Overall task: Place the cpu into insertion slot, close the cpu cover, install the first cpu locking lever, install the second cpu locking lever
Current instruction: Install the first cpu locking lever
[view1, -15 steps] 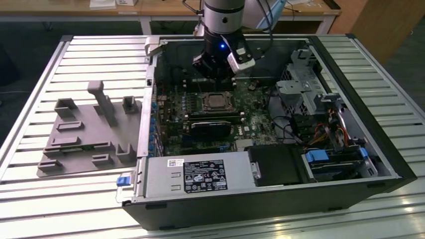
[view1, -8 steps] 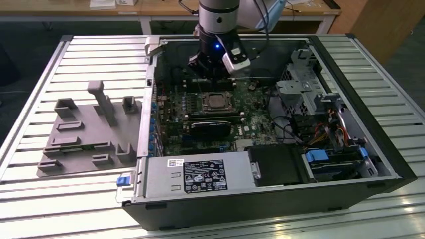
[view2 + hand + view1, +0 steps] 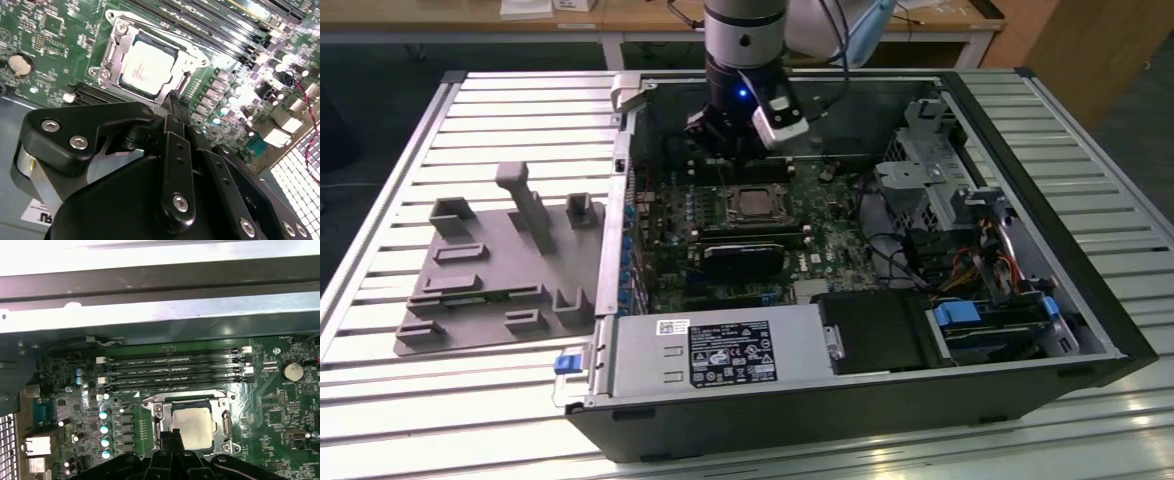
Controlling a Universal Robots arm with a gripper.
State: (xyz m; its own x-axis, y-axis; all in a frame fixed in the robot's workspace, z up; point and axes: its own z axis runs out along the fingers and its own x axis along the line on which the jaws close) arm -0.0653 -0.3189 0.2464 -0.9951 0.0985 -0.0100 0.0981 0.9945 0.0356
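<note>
Now the gripper [image 3: 172, 96] is hanging, jaws pressed together, tips just beside the cpu [image 3: 750, 204], which is sitting mid-frame in the exterior view inside the cpu cover [image 3: 116, 54].

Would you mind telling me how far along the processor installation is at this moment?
Done: the square silver-topped cpu sits in the silver-rimmed insertion slot, the thin silver cpu cover frame flat around it. In hand: the black hand, shut and empty, its tip at the frame's edge. Left: both locking levers; I cannot tell whether either is latched.
</note>
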